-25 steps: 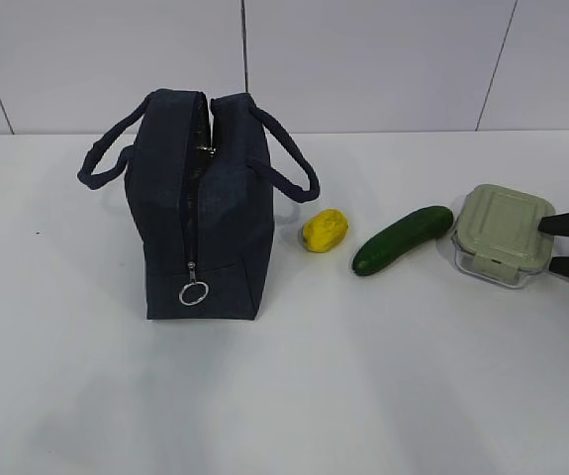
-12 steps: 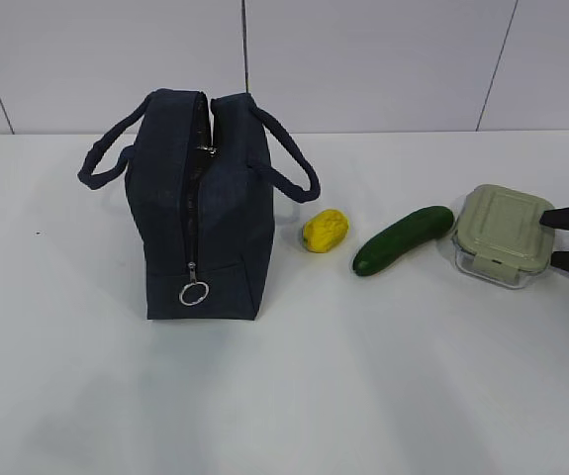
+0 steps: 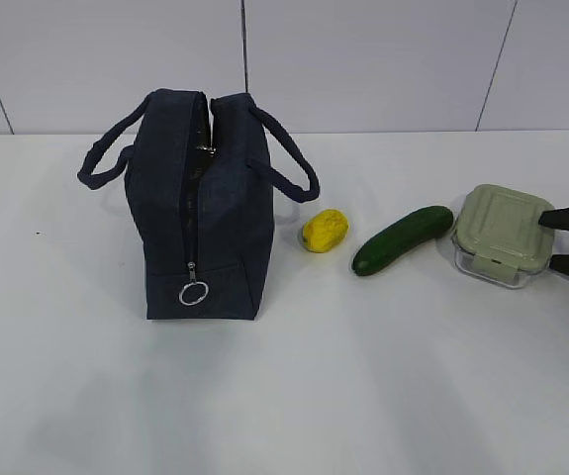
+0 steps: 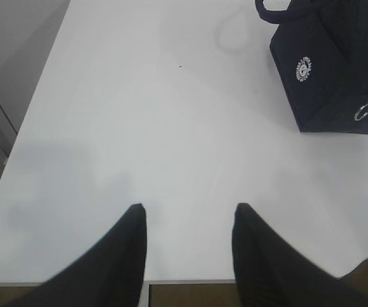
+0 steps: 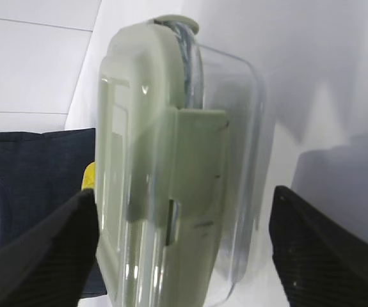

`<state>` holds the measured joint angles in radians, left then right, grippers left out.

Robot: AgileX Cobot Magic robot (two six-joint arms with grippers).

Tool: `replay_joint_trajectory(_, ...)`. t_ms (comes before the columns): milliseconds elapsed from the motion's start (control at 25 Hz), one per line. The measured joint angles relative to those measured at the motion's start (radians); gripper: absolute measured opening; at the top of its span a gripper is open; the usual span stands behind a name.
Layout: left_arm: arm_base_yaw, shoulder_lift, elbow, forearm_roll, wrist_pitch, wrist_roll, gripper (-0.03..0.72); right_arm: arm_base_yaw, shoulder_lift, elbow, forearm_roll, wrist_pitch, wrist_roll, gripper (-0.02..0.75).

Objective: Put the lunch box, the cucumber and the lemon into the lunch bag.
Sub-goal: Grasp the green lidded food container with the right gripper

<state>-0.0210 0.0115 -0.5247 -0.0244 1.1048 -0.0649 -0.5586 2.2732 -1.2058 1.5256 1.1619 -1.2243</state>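
The navy lunch bag [image 3: 205,208] stands upright on the left of the white table [image 3: 363,376], its top seam gaping slightly. The yellow lemon [image 3: 325,230] lies just right of it, then the dark green cucumber [image 3: 403,238], then the lunch box [image 3: 502,235] with its sage-green lid. My right gripper [image 3: 548,240] is open with its fingers straddling the box's right side. In the right wrist view my right gripper [image 5: 184,192] has one finger against the lid of the lunch box [image 5: 158,160] and the other apart from the clear base. My left gripper [image 4: 190,211] is open and empty over the table's near edge.
The bag's silver zipper ring [image 3: 194,293] hangs low on its near end. The bag [image 4: 337,70] with its white logo shows at the top right of the left wrist view. A tiled wall [image 3: 363,59] rises behind the table.
The right gripper's fingers have shifted very slightly beside the lunch box. Nothing else has moved.
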Motion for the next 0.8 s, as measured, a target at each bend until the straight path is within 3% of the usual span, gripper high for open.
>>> replay_joint_trajectory(320,0.000,0.000,0.000,0.000,0.000,0.000,0.317,0.054,0.000,0.000,0.011,-0.002,0.000,0.621)
replay_joint_trajectory(800,0.000,0.000,0.000,-0.002,0.000,0.000,0.317,0.058,0.000,0.000,0.039,-0.002,-0.002,0.589)
